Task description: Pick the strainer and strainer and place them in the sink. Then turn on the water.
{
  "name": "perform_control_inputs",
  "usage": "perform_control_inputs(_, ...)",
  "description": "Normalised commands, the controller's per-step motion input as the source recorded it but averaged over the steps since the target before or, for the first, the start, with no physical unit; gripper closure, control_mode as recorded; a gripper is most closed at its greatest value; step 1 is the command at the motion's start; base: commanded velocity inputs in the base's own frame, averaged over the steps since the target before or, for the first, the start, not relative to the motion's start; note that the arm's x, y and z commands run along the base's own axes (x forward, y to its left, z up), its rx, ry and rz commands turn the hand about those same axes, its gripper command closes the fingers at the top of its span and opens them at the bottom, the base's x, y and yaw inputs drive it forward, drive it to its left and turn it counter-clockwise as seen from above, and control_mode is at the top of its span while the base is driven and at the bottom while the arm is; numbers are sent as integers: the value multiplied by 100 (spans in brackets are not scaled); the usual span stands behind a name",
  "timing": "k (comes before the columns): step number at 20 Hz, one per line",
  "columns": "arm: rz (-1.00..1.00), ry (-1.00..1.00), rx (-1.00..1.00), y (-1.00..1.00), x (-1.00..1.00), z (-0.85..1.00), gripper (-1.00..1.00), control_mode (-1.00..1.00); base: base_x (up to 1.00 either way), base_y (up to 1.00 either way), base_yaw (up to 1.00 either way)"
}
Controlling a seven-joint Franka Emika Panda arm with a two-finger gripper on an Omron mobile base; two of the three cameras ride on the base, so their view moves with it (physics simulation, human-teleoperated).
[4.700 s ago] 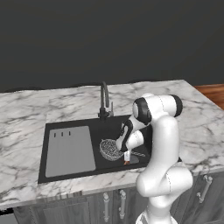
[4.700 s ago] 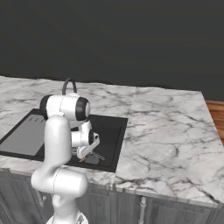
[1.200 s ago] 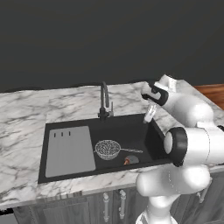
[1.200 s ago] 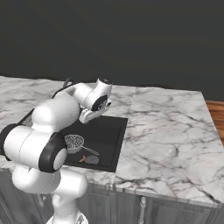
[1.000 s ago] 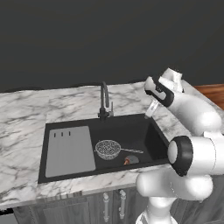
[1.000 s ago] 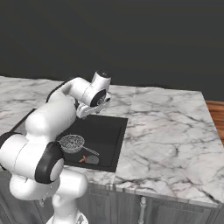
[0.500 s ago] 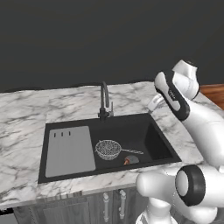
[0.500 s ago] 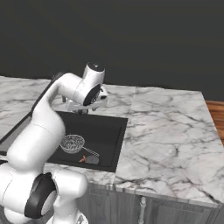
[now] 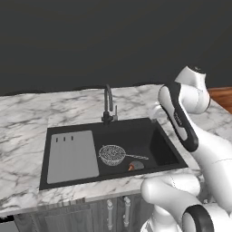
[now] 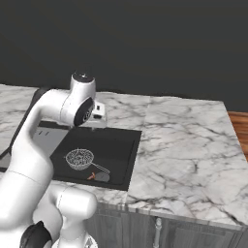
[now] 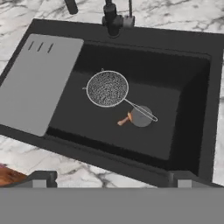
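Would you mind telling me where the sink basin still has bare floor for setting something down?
Bare floor lies between the strainer and the tap-side wall of the sink, and beside the drainboard. It is crowded around the second, smaller utensil, where the wire strainer's handle crosses.

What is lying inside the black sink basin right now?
In the sink lies the strainer, its wire handle reaching over the round grey head of a second, smaller utensil. The small orange thing beside it is the smaller utensil's handle; what kind of utensil it is cannot be told.

Even, flat rendered light; soft shadows inside sink [image 9: 154, 136]; dark backdrop; sharp, no glare.
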Motion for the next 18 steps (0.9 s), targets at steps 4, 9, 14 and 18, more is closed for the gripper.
perform_control_inputs(4, -32, 21, 0, 38, -24, 0, -100, -100, 0, 0, 0)
perform_control_inputs(9, -28, 19, 0, 38, -7, -2, -100, -100, 0, 0, 0)
perform_control_inputs(14, -20, 11, 0, 22, 0, -2, -100, -100, 0, 0, 0)
perform_control_inputs(18, -9, 3, 0, 7, 0, 0, -100, -100, 0, 0, 0)
